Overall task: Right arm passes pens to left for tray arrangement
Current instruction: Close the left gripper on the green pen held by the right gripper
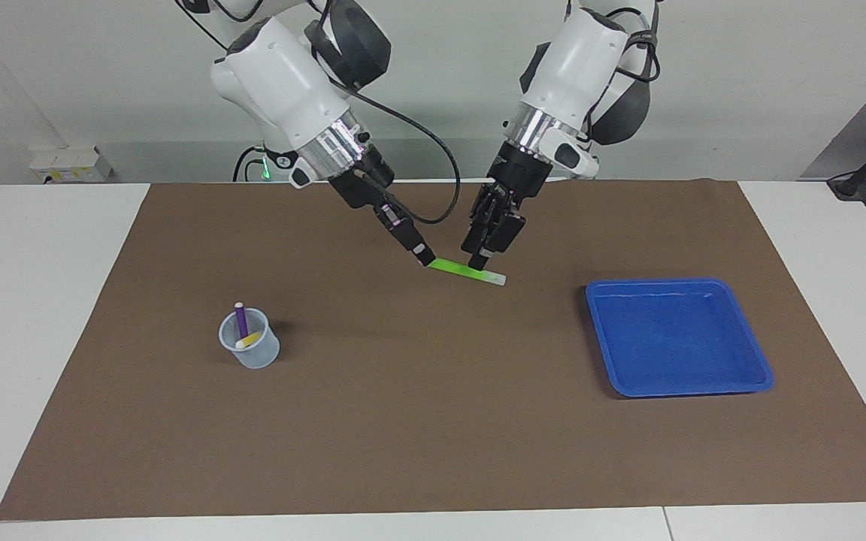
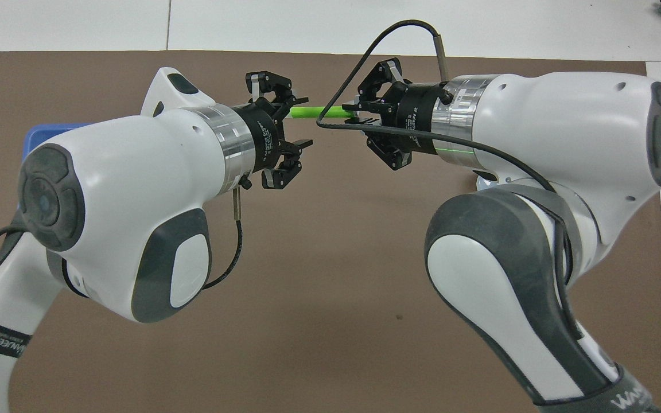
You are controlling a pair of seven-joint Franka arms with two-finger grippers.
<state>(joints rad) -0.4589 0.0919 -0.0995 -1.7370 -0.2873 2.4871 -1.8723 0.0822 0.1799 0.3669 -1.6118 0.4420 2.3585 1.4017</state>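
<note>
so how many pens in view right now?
3. The green pen is in the air between the two grippers, over the brown mat. The purple pen and yellow pen stand in the translucent cup. The blue tray holds none.

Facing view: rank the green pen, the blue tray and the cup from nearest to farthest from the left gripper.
1. Green pen, right at the left gripper, midair.
2. Blue tray, toward the left arm's end.
3. Cup, toward the right arm's end.
</note>
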